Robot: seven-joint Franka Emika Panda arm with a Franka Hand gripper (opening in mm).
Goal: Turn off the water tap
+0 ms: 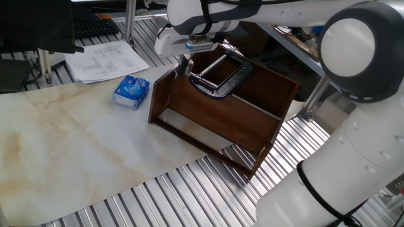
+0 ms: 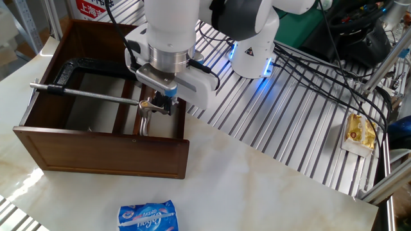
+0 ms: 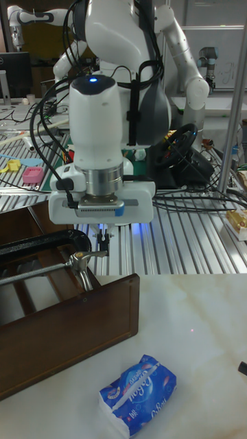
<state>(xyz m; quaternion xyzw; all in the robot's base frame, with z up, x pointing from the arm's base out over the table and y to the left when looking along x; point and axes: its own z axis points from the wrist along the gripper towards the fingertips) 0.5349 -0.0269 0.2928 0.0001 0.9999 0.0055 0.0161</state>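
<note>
Over the near right corner of the dark brown wooden frame (image 2: 103, 154), the gripper (image 2: 160, 102) hangs straight down from the white arm (image 2: 170, 32). Its fingers (image 3: 103, 241) sit shut together just by the top of the small tap lever, not pinching it.

The water tap (image 1: 218, 75) rests across the top of the frame: a black curved body (image 2: 77, 64) lies along the far side, and a shiny threaded rod (image 2: 87, 95) runs from the left wall toward the gripper. At the rod's right end, a silvery curved lever piece (image 3: 81, 264) stands just under the fingers, leaning against the frame's inner wall.

On the marble counter (image 1: 57, 151) lies a blue tissue pack (image 2: 146, 215), well apart from the frame's front wall. Printed sheets (image 1: 107, 60) lie at the counter's far edge in one fixed view. Beyond the counter runs ribbed metal (image 2: 282, 122), and a small yellow packet (image 2: 359, 133) sits at its right side, far from everything else.
</note>
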